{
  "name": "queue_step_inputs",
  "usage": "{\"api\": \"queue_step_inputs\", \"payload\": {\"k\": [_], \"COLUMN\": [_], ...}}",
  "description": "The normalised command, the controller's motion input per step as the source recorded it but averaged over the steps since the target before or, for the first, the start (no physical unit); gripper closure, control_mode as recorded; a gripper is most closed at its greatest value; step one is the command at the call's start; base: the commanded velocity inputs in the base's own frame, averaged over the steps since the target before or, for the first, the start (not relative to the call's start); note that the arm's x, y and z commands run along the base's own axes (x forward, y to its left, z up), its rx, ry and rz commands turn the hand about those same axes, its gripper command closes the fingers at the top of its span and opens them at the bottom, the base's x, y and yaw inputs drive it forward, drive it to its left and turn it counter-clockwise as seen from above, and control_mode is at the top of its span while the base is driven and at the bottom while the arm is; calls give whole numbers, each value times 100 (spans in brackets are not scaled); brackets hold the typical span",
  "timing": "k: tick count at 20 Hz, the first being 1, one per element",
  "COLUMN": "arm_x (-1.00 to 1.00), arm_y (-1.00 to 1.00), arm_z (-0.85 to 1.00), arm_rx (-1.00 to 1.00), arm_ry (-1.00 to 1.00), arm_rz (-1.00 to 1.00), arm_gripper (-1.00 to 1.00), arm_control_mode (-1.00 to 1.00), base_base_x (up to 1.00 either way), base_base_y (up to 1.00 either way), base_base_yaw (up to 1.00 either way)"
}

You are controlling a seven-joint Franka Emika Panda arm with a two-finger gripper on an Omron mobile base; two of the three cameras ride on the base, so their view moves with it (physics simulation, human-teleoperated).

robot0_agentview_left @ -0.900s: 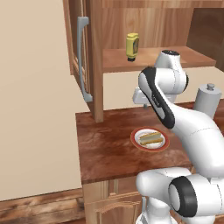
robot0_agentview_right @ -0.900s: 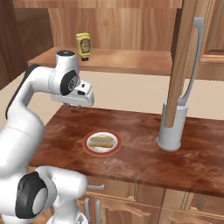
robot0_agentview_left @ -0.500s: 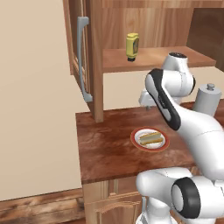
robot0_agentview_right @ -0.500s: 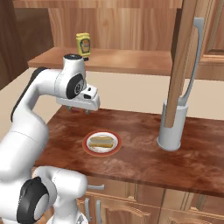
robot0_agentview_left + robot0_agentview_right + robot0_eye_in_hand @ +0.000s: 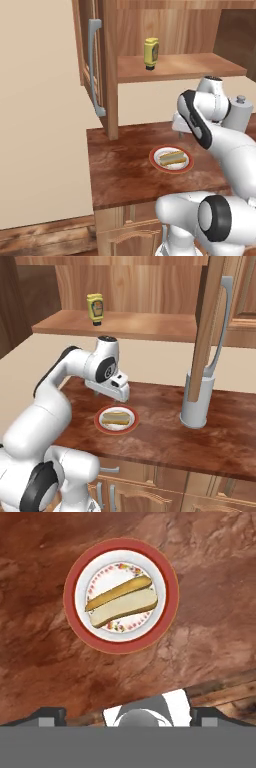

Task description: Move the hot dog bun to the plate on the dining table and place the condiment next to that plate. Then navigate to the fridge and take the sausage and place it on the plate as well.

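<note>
The hot dog bun (image 5: 173, 158) (image 5: 115, 417) (image 5: 121, 600), tan with a browner top, lies on a white plate with a red rim (image 5: 152, 159) (image 5: 134, 423) (image 5: 170, 597) on the reddish-brown counter (image 5: 120, 170). My gripper (image 5: 179, 132) (image 5: 116, 400) (image 5: 128, 714) hangs well above the plate's near edge, open and holding nothing. The yellow condiment (image 5: 150, 53) (image 5: 95, 308) stands cap-down on the wooden shelf (image 5: 200, 65) behind. The all-white plate, dining table, fridge and sausage are out of view.
A grey cylindrical canister (image 5: 239, 112) (image 5: 196, 403) stands on the counter to the right of the red-rimmed plate. A wooden cabinet door with a grey handle (image 5: 95, 65) (image 5: 222, 331) hangs open over the counter. Cabinet fronts run below the counter's front edge.
The jaws have stayed open. The hand swung over and down toward the red-rimmed plate. Bun and condiment have stayed put.
</note>
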Motion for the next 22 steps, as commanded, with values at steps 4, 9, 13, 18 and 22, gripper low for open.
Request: {"api": "queue_step_inputs", "payload": {"k": [4, 9, 13, 18, 22], "arm_x": [16, 30, 35, 33, 36], "arm_y": [-4, 0, 5, 18, 18], "arm_z": [-67, -60, -49, -31, -25], "arm_rx": [4, 3, 1, 0, 0], "arm_ry": [16, 15, 8, 1, 0], "arm_rz": [-34, -16, -13, -17, -19], "arm_gripper": [-100, -100, -100, -100, -100], "arm_control_mode": [-100, -100, -100, -100, -100], "base_base_x": [0, 0, 0, 0, 0], "base_base_y": [0, 0, 0, 0, 0], "base_base_yaw": [0, 0, 0, 0, 0]}}
